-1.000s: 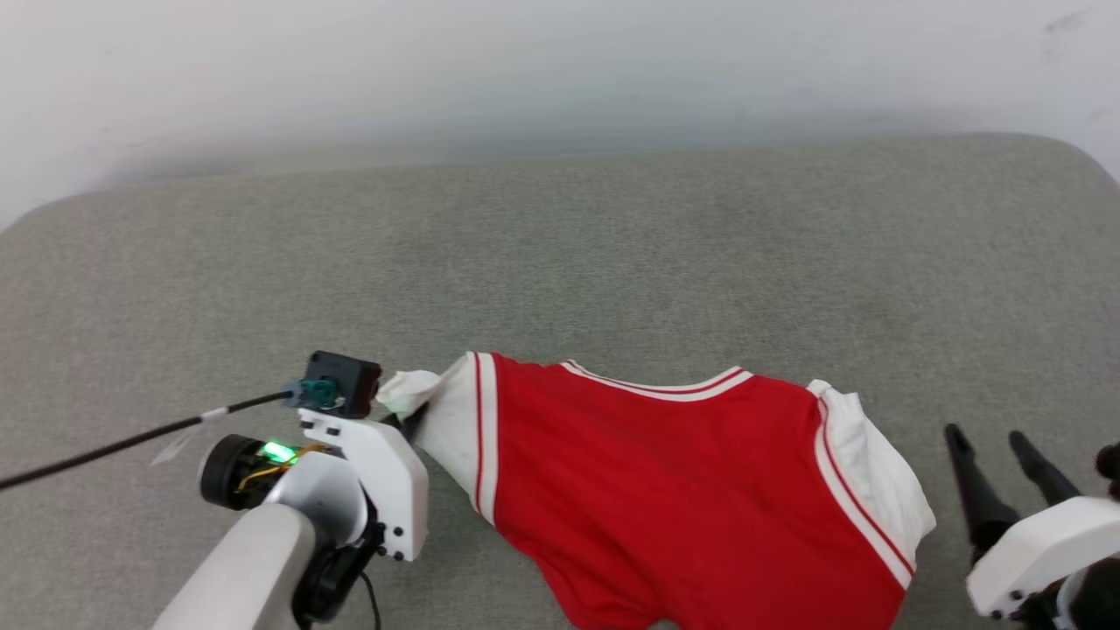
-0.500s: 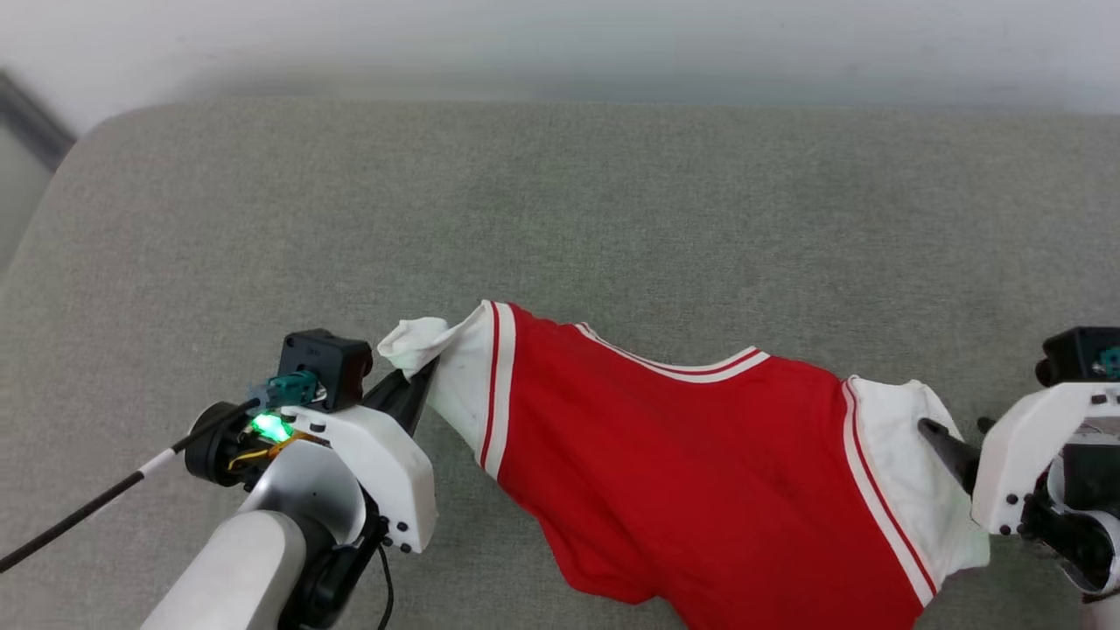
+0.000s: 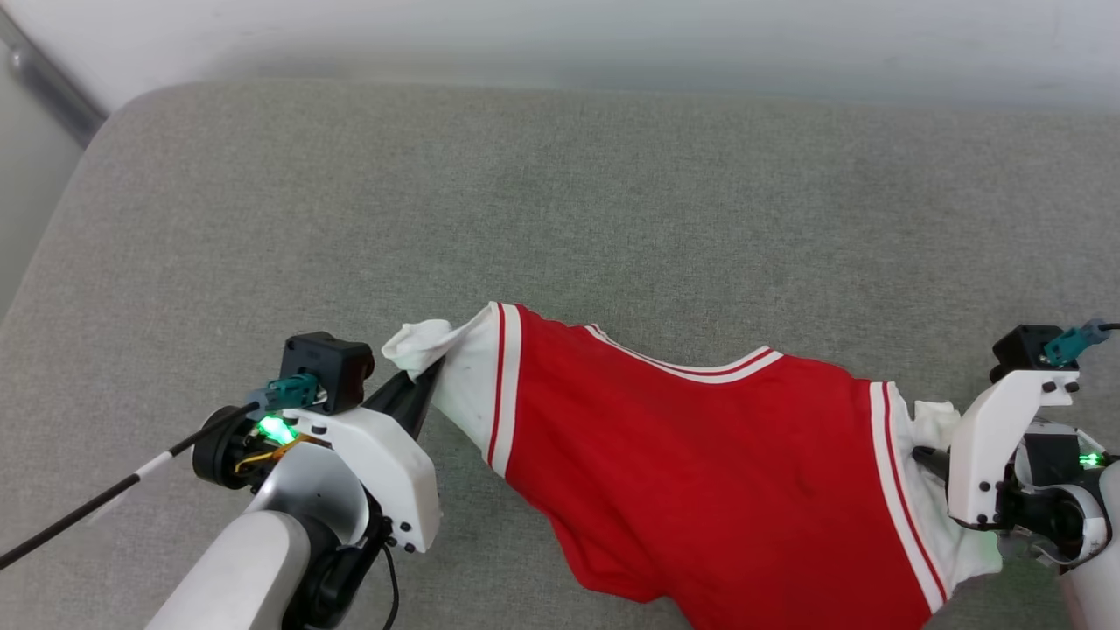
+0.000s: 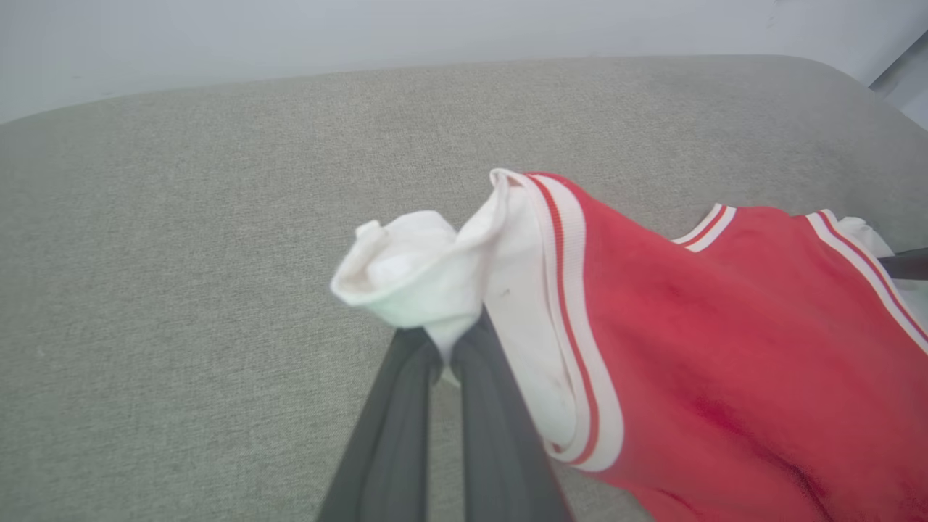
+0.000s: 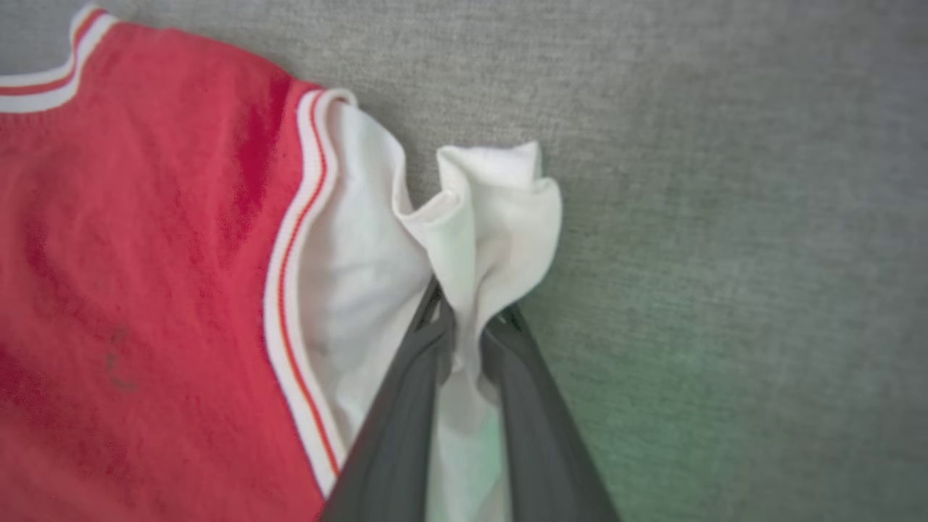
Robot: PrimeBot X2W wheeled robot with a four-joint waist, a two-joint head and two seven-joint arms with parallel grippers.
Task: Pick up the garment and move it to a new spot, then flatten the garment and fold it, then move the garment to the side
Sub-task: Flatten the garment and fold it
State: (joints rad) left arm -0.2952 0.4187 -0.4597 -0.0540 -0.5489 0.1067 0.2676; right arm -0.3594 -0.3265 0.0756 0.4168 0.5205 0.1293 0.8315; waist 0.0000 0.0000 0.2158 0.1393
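Note:
The garment [image 3: 700, 472], a bright red jersey with white red-striped trim, lies mostly on the grey cushion, its left end lifted by my left gripper. My left gripper [image 3: 426, 378] is shut on a bunched white corner [image 4: 406, 272] at the jersey's left end. Over at the right end, my right gripper [image 3: 923, 455] is shut on the other white corner [image 5: 493, 217]. The neckline trim [image 3: 691, 366] faces away from me. The number is hidden.
The grey fabric cushion [image 3: 560, 219] spreads wide beyond the jersey, with a pale wall [image 3: 560, 35] behind it. The cushion's left edge drops off at the upper left [image 3: 52, 201]. A black cable [image 3: 96, 503] trails from my left wrist.
My right gripper has come in from the lower right and shut on the jersey's right white corner. The jersey is still slack between both grippers. The camera has shifted.

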